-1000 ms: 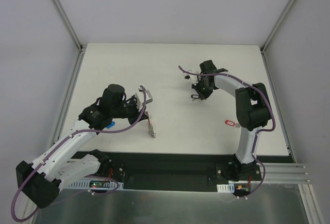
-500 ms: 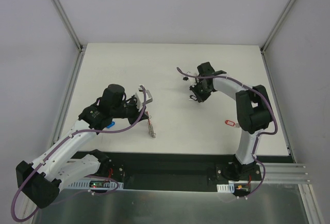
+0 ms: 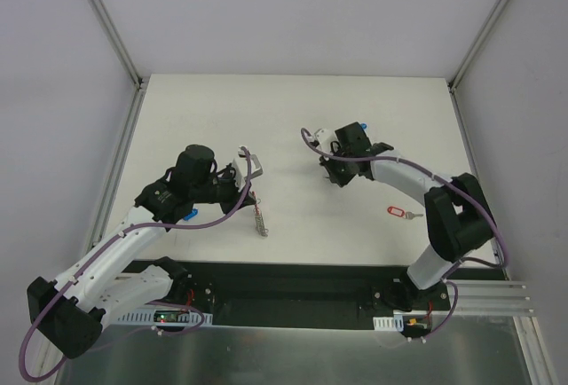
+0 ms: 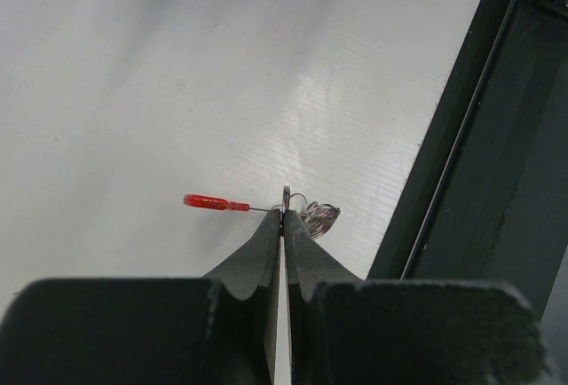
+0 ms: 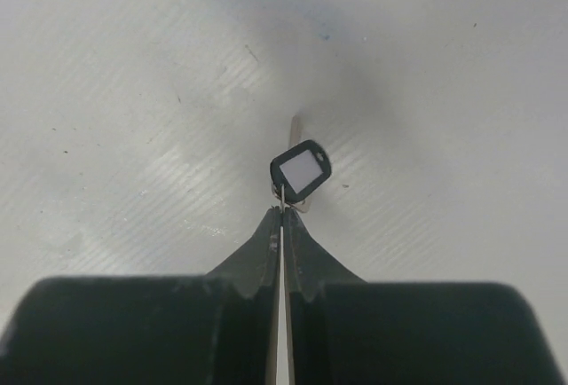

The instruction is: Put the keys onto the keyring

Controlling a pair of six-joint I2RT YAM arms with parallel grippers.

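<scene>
Tools on both our arms are clenched. Our left tool [image 4: 282, 218] pinches the keyring [image 4: 315, 216] by its thin wire, with the red segment [image 4: 216, 201] sticking out leftward, well above the surface [image 4: 177, 92] near its front edge. Our right tool [image 5: 280, 214] grips the black-tagged key [image 5: 300, 169] by its small ring. We see a red-tagged key [image 3: 397, 213] lying on the surface, well apart from both tools.

The left gripper [image 4: 284, 218] has its two dark fingers pressed together, with a thin metal part of the keyring [image 4: 318, 217] clamped at the tips. The red segment [image 4: 216, 201] projects to the left, and silver links bunch to the right. Below lies the white table [image 4: 177, 74], bordered on the right by a black frame [image 4: 479, 181].
</scene>
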